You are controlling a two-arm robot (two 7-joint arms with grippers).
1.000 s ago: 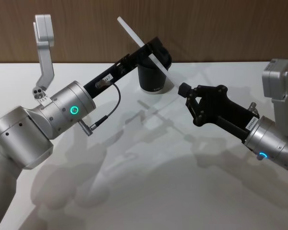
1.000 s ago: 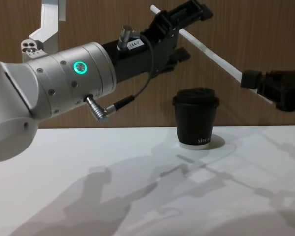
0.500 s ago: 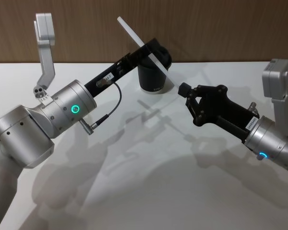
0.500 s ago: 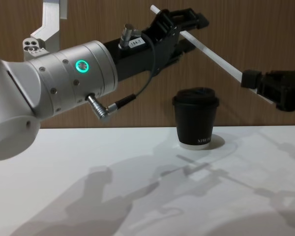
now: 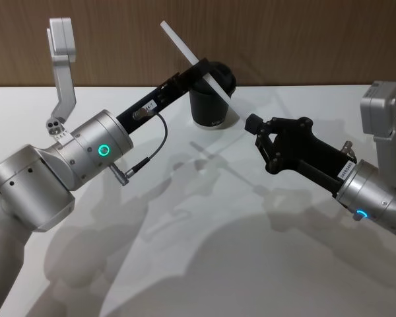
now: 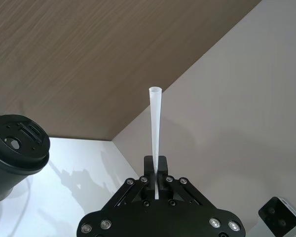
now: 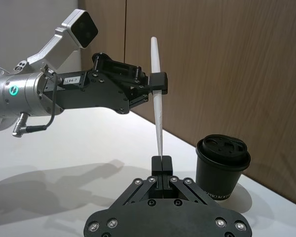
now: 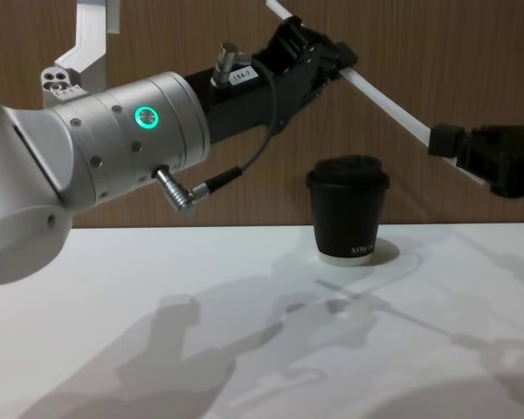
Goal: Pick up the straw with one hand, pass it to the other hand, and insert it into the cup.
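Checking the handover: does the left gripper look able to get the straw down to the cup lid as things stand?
Probably not yet. The left gripper grips the straw, but the right gripper is shut on its lower end, off to the right of the cup. The lid is uncovered.

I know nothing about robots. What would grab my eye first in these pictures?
First the long white straw, held slanting in mid-air between two arms: the left claw is shut on its upper part and the right claw on its lower end. Next comes the small black lidded cup, standing on the white table below the straw. A green ring glows on the left arm's thick silver wrist.
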